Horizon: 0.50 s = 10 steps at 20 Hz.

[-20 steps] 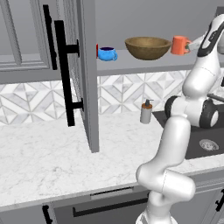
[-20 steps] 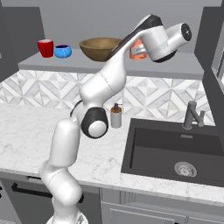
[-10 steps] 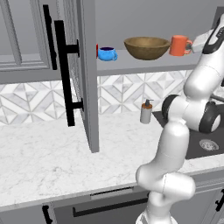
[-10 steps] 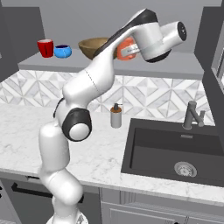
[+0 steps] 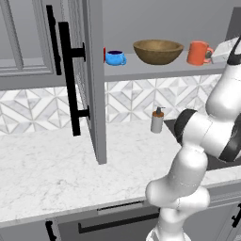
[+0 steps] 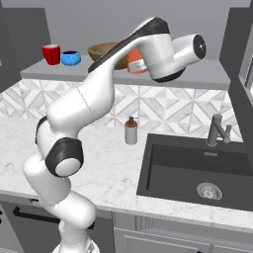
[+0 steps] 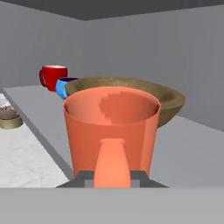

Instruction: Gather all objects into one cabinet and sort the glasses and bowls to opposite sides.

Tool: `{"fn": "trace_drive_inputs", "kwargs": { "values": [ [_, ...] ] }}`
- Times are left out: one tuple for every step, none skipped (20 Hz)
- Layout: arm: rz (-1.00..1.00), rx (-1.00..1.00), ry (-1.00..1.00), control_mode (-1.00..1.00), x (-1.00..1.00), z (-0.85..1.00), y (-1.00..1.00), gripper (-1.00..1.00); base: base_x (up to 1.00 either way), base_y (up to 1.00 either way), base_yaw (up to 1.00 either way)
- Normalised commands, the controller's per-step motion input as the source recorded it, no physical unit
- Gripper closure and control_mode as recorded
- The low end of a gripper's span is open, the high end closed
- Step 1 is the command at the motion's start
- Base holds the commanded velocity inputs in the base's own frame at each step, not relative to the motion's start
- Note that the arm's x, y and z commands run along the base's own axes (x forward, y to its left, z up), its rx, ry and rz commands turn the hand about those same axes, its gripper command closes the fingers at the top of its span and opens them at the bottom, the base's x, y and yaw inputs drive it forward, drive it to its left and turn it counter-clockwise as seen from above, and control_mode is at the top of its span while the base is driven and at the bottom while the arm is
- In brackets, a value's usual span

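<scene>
Up close, the tool [image 7: 112,177] pinches the smooth tapered orange mug's [image 7: 111,129] handle, beside the wooden bowl [image 7: 168,99].

orange mug [image 7: 111,131] close, wooden bowl [image 7: 168,101] behind

Materials only, as I see them: bowl [image 5: 157,51] is brown wood w/ faint grain, matt. Orange mug [image 7: 111,131] looks smooth, matt, ceramic-like; red mug [image 7: 53,77] and blue mug [image 5: 115,58] are glossier w/ small highlights. Shelf [image 5: 155,70] and cabinet door [image 5: 92,80] are flat matt grey, painted look; door handle [image 5: 69,80] is matt black. Tabletop [image 5: 56,174] is white veined marble, smooth. Sink [image 6: 192,170] is dark matt; faucet [image 6: 217,131] is dull grey metal. Arm shell is glossy white plastic.
</scene>
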Motion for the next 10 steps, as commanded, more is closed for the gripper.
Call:
{"fn": "trace_drive_inputs", "kwargs": {
  "values": [
    [-0.09, -0.01, 0.07, -1.00, -0.94, 0.00, 0.11, 1.00, 0.00, 0.00, 0.00],
    [-0.11, -0.04, 0.12, -1.00, -0.98, 0.00, 0.26, 1.00, 0.00, 0.00, 0.00],
    [-0.11, -0.05, 0.18, -1.00, -0.89, 0.00, 0.41, 1.00, 0.00, 0.00, 0.00],
    [-0.10, -0.04, 0.18, -1.00, -0.82, 0.01, 0.50, 1.00, 0.00, 0.00, 0.00],
    [-0.09, 0.00, 0.22, -1.00, -0.83, 0.07, 0.51, 1.00, 0.00, 0.00, 0.00],
    [-0.07, 0.00, 0.16, -1.00, -0.67, 0.05, 0.81, 1.00, 0.00, 0.00, 0.00],
    [-0.06, 0.00, 0.12, -1.00, -0.59, 0.04, 0.93, 1.00, 0.00, 0.00, 0.00],
    [-0.06, 0.00, 0.09, -1.00, -0.58, 0.02, 0.96, 1.00, 0.00, 0.00, 0.00],
    [-0.06, 0.00, 0.09, -1.00, -0.57, 0.01, 0.91, 1.00, 0.00, 0.00, 0.00],
    [-0.04, 0.00, 0.13, -1.00, -0.48, 0.02, 0.93, 1.00, 0.00, 0.00, 0.00]
  ]
}}
